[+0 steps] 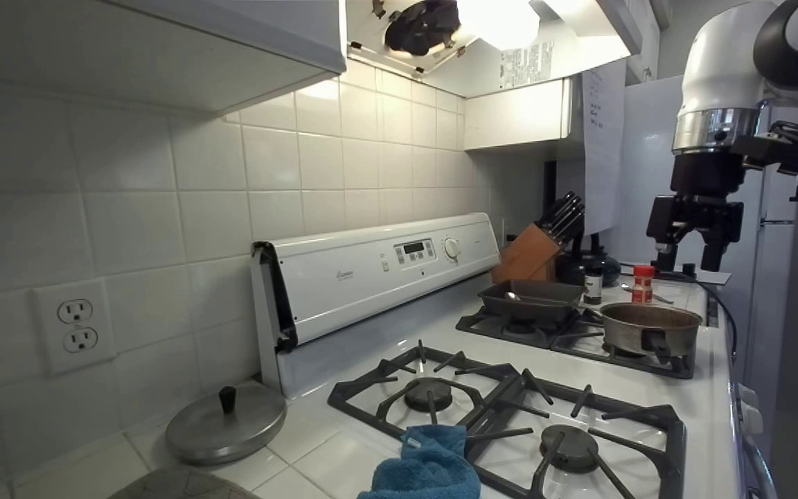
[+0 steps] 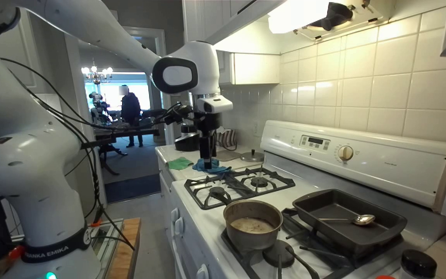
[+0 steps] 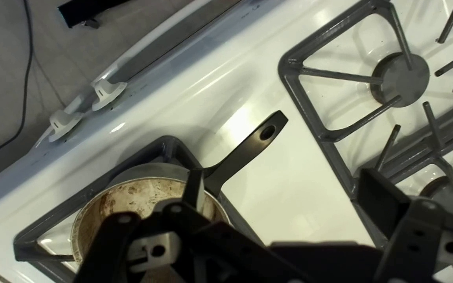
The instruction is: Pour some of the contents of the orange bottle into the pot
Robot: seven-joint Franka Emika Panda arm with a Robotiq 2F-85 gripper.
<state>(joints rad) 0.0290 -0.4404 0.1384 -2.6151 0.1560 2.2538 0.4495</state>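
The orange bottle [image 1: 642, 285], small with a red cap, stands upright on the counter beyond the pot in an exterior view. Only a sliver of its top [image 2: 385, 277] shows at the bottom edge of an exterior view. It does not show in the wrist view. The steel-grey pot [image 1: 624, 337] sits on a burner. Its stained brownish inside and pale bottom show in an exterior view [image 2: 251, 239], and it is partly behind a finger in the wrist view [image 3: 132, 194]. My gripper [image 1: 688, 265] is open, empty and pointing down above the stove [image 2: 208, 164] [image 3: 289, 192].
A dark pan [image 2: 349, 217] with a spoon [image 2: 362, 220] sits beside the pot. A small dark bottle [image 1: 593, 285] stands near the orange bottle, with a knife block [image 1: 527, 254] behind. The pot's black handle [image 3: 246, 155] sticks out. A blue cloth [image 1: 430, 468] and a lid [image 1: 226, 430] lie farther along.
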